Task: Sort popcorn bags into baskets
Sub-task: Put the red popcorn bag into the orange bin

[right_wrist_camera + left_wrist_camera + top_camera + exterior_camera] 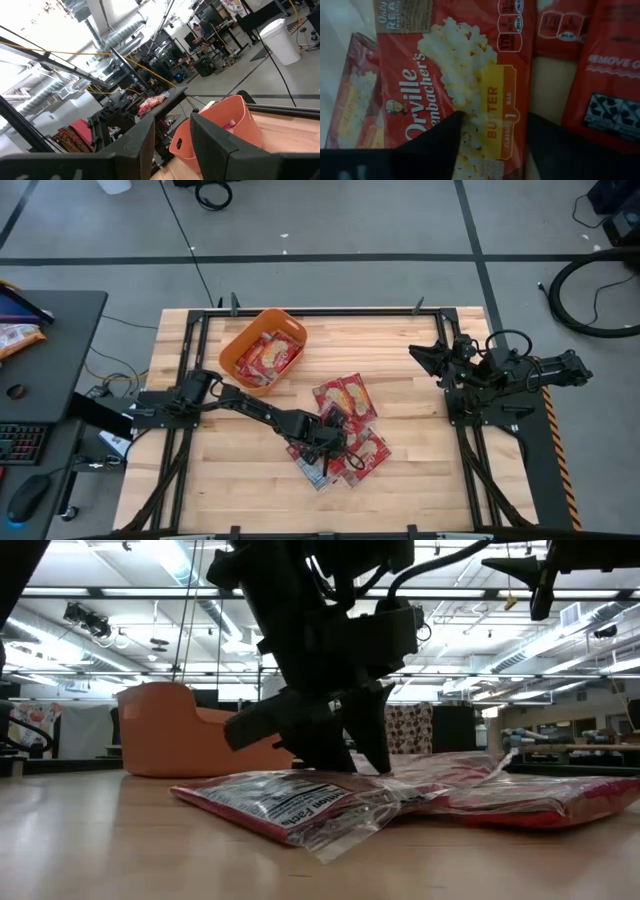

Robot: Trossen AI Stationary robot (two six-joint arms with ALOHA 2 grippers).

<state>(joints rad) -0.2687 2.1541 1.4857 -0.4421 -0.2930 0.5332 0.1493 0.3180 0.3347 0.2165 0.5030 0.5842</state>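
Several red popcorn bags [345, 402] lie overlapping in a flat pile on the table's middle, and a few more bags [270, 358] lie inside the orange basket [240, 345] toward the far left. My left gripper [335, 448] is open and points down on the pile's near part. In the left wrist view it [492, 135] straddles the yellow "BUTTER" label of a face-up bag [460, 65]. My right gripper [425, 358] is open and waits raised at the table's right side, touching nothing. My left gripper comes from above, pointing down, with open fingers [372, 745] reaching the top face of the face-up bag near its label [492, 100]. One finger [440, 142] stands on each side of the label. The bag lies flat on the pile. I cannot tell whether the tips touch it.
The basket [170, 730] stands left of the pile and farther back, and it [225, 125] also shows past the right fingers. Bare wood lies along the near edge and on the table's right half. A dark frame rims the table.
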